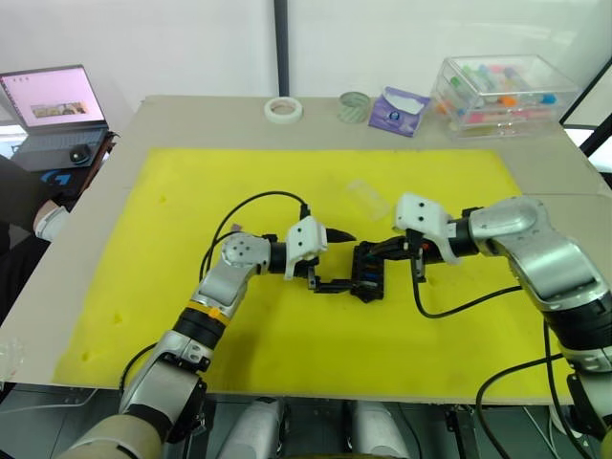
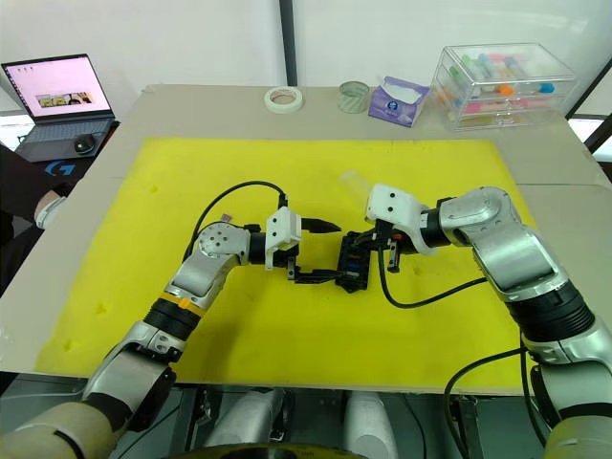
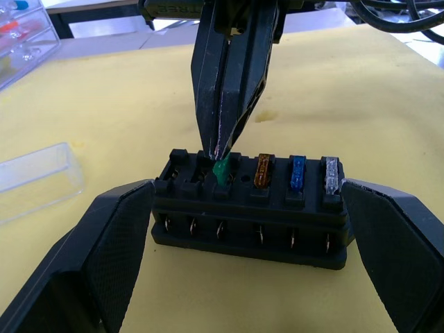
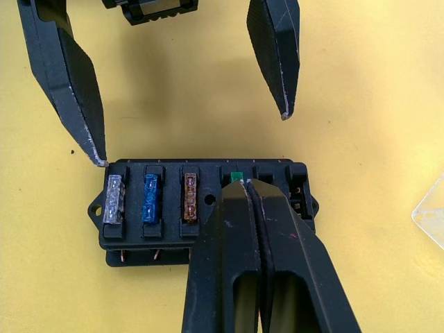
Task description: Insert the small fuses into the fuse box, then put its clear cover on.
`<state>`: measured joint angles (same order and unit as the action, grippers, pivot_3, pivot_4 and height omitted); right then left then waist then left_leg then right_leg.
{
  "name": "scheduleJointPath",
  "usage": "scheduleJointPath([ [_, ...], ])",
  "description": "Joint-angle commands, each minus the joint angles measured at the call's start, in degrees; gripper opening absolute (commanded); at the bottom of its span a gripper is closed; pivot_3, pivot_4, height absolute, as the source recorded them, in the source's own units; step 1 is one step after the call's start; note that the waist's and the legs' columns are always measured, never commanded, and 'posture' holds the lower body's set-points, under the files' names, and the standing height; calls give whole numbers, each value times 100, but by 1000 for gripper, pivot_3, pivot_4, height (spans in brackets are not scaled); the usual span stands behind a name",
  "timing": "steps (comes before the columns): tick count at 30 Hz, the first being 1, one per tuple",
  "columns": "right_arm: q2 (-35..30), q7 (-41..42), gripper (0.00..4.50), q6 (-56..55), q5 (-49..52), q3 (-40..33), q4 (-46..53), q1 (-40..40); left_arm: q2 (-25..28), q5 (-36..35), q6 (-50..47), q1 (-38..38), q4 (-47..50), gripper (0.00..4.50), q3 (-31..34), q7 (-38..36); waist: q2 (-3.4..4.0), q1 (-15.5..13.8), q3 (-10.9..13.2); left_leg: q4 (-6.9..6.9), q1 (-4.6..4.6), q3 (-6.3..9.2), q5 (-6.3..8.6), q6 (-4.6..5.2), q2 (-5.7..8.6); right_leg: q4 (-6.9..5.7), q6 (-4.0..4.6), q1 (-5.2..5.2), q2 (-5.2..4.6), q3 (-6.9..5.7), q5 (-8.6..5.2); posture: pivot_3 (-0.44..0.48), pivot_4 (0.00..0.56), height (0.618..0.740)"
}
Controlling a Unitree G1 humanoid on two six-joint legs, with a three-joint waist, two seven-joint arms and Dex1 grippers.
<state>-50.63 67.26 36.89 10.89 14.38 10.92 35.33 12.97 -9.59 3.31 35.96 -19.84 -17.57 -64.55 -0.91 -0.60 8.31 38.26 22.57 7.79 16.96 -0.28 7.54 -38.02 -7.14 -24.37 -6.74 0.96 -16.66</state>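
Two black right gripper (image 3: 223, 142) fingers pinch a small green blade fuse (image 3: 222, 171), pressing it into the black slotted plastic fuse box (image 3: 250, 208). Open left gripper (image 4: 187, 104) brackets the box. Seating looks unfinished; pushing straight down seems needed. Clear rectangular cover (image 3: 35, 180) waits at twelve o'clock. Two slots' contents are unclear.

Black fuse box (image 4: 208, 208) holds 3 fuses (image 4: 150, 198); green fuse (image 3: 222, 170) perhaps half-seated

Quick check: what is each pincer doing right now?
Left pincer: open, straddling the fuse box.
Right pincer: shut on the green fuse, at a slot.
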Motion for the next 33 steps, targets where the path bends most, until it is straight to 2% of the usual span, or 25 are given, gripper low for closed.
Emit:
scheduleJointPath([
  [1, 7, 34, 31, -33, -69, 82, -26, 15, 2, -9, 67, 46, 129, 4500, 59, 15, 0, 0, 0, 0, 0, 0, 0, 0, 0, 0, 0, 0, 0, 0, 0, 0, 150, 740],
  [33, -63, 155, 31, -155, -442, 404, 103, -200, -1, 12, 68, 51, 114, 4500, 63, 27, -1, -1, -3, 1, -4, 0, 0, 0, 0, -1, 0, 5, 0, 0, 0, 0, 150, 740],
])
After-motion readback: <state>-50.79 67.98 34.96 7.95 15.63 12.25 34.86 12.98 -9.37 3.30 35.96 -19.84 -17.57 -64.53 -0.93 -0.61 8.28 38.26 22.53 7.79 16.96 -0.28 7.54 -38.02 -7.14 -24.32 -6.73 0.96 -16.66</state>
